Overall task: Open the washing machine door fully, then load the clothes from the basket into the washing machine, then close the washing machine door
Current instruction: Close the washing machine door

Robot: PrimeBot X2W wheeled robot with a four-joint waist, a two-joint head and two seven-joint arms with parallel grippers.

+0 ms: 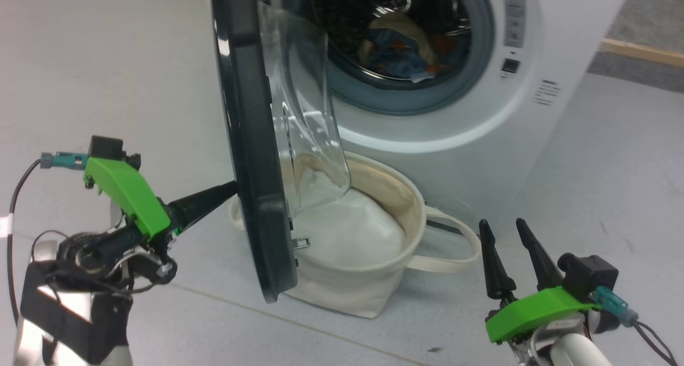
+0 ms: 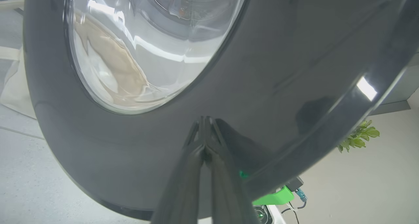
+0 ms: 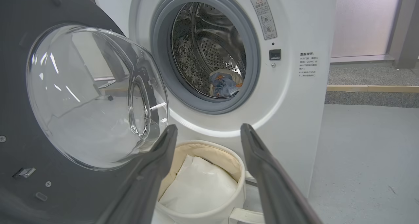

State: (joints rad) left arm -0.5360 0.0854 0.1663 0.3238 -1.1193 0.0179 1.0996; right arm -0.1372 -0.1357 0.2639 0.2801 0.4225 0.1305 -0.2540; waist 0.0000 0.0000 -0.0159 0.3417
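The washing machine [image 1: 481,115] [image 3: 294,96] stands with its door [image 1: 251,157] [image 3: 65,96] swung out edge-on over the basket [image 1: 374,296] [image 3: 209,211]. Blue, orange and cream clothes [image 1: 401,51] [image 3: 226,83] lie inside the steel drum. My left gripper [image 1: 233,187] [image 2: 205,119] is shut, its tips pressed against the door's dark outer face [image 2: 262,86]. My right gripper [image 1: 502,230] [image 3: 209,129] stands open at the lower right, empty, short of the basket. Plain white padding [image 1: 352,227] shows inside the basket.
Grey floor [image 1: 107,61] spreads left of the door and right of the machine. A wooden strip [image 1: 641,51] runs along the floor at the far right. A green plant [image 2: 360,137] shows past the door's rim in the left wrist view.
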